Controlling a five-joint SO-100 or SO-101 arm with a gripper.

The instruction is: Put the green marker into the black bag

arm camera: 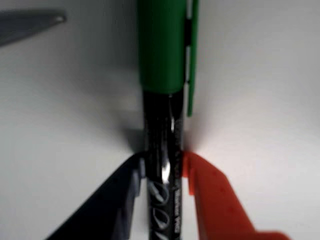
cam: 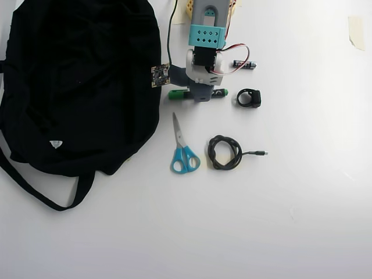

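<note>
The green marker (arm camera: 162, 90) lies on the white table, its green cap at the top of the wrist view and its dark lettered barrel running down between my fingers. My gripper (arm camera: 162, 167) is shut on the barrel, with the dark finger (arm camera: 115, 200) pressing from the left and the orange finger (arm camera: 215, 200) from the right. In the overhead view the gripper (cam: 200, 96) sits over the marker's middle, the green cap (cam: 177, 93) sticking out to the left. The black bag (cam: 75, 75) lies just left of the cap, filling the upper left.
Blue-handled scissors (cam: 183, 148) lie just below the marker, their blade tip (arm camera: 35, 22) showing in the wrist view. A coiled black cable (cam: 225, 152), a small black ring-shaped part (cam: 249, 97) and a battery (cam: 244, 64) lie to the right. The bag strap (cam: 52, 195) loops at lower left.
</note>
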